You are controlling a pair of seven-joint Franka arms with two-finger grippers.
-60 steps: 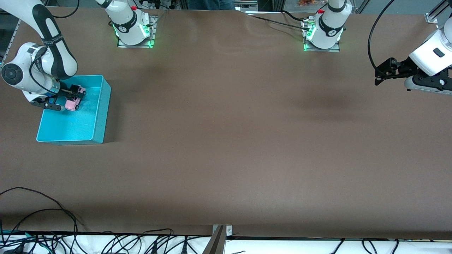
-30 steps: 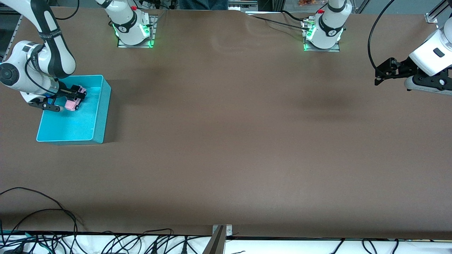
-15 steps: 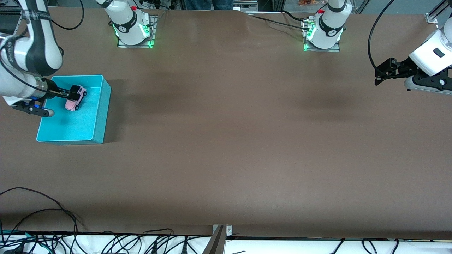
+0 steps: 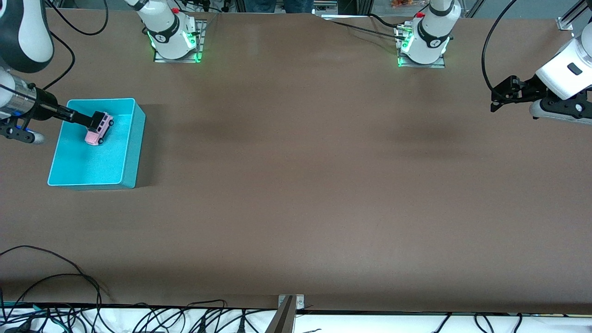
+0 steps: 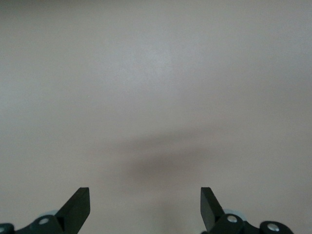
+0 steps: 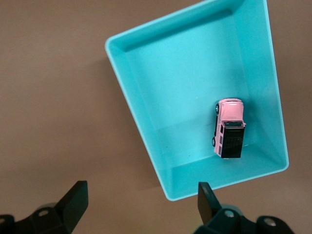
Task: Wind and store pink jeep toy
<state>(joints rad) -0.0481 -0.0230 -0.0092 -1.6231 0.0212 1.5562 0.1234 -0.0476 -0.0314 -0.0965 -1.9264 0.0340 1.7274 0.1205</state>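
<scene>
The pink jeep toy (image 4: 99,128) (image 6: 229,129), pink with a black roof, lies on its wheels inside the turquoise bin (image 4: 88,162) (image 6: 185,87), in the half farther from the front camera. My right gripper (image 4: 95,118) (image 6: 141,195) hangs open high above the bin, with nothing between its fingers and well clear of the jeep. At the other end of the table my left gripper (image 4: 495,99) (image 5: 145,202) waits open and empty over bare brown tabletop.
The bin stands at the right arm's end of the brown table (image 4: 296,185). Both arm bases (image 4: 175,37) (image 4: 423,41) sit along the edge farthest from the front camera. Cables (image 4: 69,286) trail along the nearest edge.
My right gripper has risen away from the jeep and drawn back toward the table's end. The jeep stays in the bin. The left arm has not moved.
</scene>
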